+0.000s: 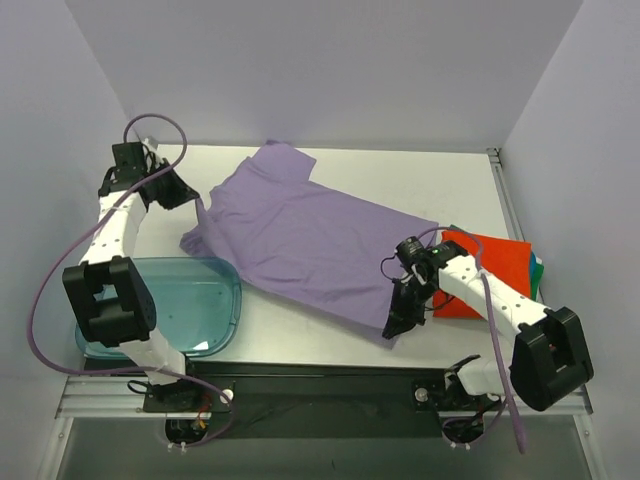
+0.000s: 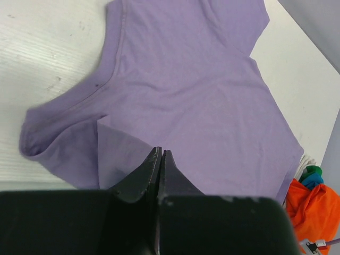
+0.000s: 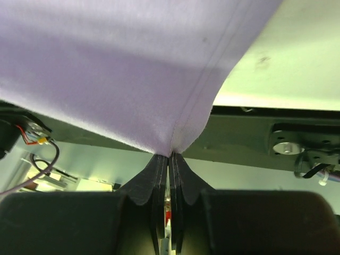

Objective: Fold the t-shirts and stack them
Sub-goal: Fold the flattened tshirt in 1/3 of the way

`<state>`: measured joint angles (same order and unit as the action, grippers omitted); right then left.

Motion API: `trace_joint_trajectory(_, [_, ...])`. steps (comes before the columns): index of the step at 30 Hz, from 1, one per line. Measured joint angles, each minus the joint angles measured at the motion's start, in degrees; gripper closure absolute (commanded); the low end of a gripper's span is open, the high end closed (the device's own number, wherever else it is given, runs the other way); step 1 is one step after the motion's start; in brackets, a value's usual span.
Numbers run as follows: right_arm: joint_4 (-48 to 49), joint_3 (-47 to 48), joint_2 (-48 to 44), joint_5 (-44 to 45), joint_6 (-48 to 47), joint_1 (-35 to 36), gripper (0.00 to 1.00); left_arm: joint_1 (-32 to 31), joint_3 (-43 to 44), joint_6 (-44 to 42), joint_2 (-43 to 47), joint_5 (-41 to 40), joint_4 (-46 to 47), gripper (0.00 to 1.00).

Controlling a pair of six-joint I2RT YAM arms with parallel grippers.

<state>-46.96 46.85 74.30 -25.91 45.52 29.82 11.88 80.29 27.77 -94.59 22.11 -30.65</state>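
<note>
Blue translucent tray sits just left of the lavender t-shirt, near side, and is not in use. Left gripper: jaws closed, pinching cloth at the shirt's sleeve end. The shirt lies spread diagonally, collar far-left, hem near-right. Right gripper: jaws closed on the hem corner, which is raised. My read is that gripping opposite ends tensions the cloth flat before the first fold. Orange-red t-shirt lies folded just right of the lavender one, with a green-teal edge peeking out beyond it. That's likely the stack.
</note>
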Motion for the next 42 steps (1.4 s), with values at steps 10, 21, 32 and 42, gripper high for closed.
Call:
trace_joint_trajectory(10, [-3.80, 5.49, 5.90, -0.17, -10.80, -14.64, 1.00, -5.55, 12.09, 2.32, -9.53, -3.32, -0.74, 1.00])
trace_joint_trajectory(21, [-6.34, 9.25, 13.18, -0.09, -18.29, -23.65, 1.00, -8.68, 24.28, 3.37, -21.62, -3.93, -2.49, 1.00])
trace_joint_trajectory(32, [-6.82, 13.03, 20.13, 0.92, -21.86, -27.04, 1.00, -10.64, 36.87, 3.30, -29.81, -6.93, -7.41, 0.98])
trace_joint_trajectory(42, [-7.48, 19.30, 24.48, 4.48, -21.66, -28.37, 0.57, -12.37, 42.99, 3.76, -38.27, -5.55, -8.07, 0.49])
